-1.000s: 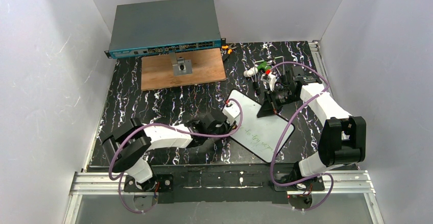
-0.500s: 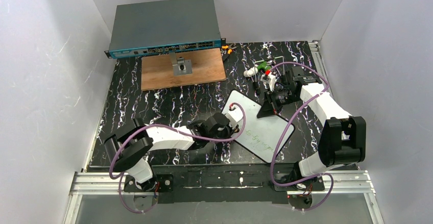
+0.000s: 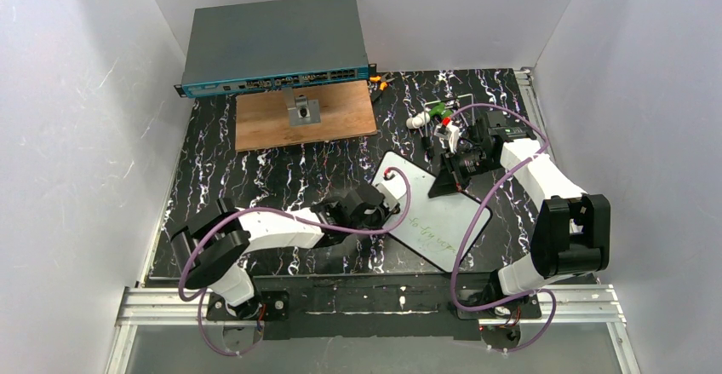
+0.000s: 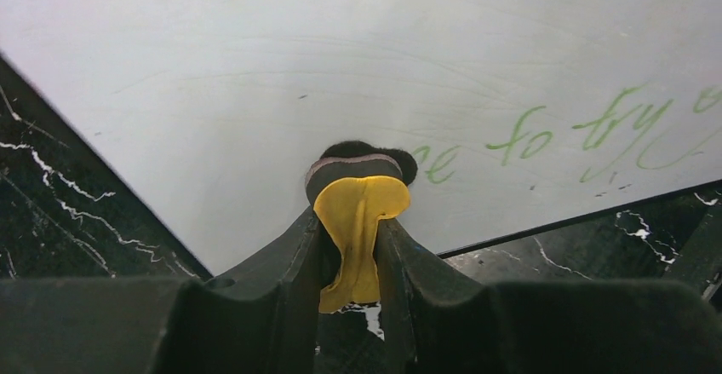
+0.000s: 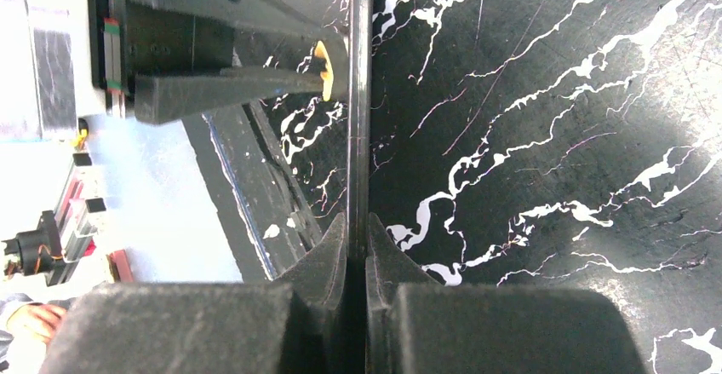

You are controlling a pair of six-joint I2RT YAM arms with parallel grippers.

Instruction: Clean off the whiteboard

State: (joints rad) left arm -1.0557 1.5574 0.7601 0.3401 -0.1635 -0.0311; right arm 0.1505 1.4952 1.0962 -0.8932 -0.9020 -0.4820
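Green writing [image 4: 596,127] is seen on the shiny white whiteboard [image 3: 436,214] on the black marbled table [image 3: 281,169], its thin rim pinched by the closed right gripper [image 5: 358,231], while a yellow, fuzzy-tipped eraser [image 4: 358,193] is squeezed against it by the left gripper [image 4: 349,227].

Black, white-veined table [image 3: 255,169]. Bears a grey switch [image 3: 272,46] at far left, a wooden board [image 3: 340,123] just before it, pliers [image 3: 381,82] and screwdrivers [image 3: 430,117] toward far right, a whiteboard [image 3: 430,208] aslant nearer, right of centre.
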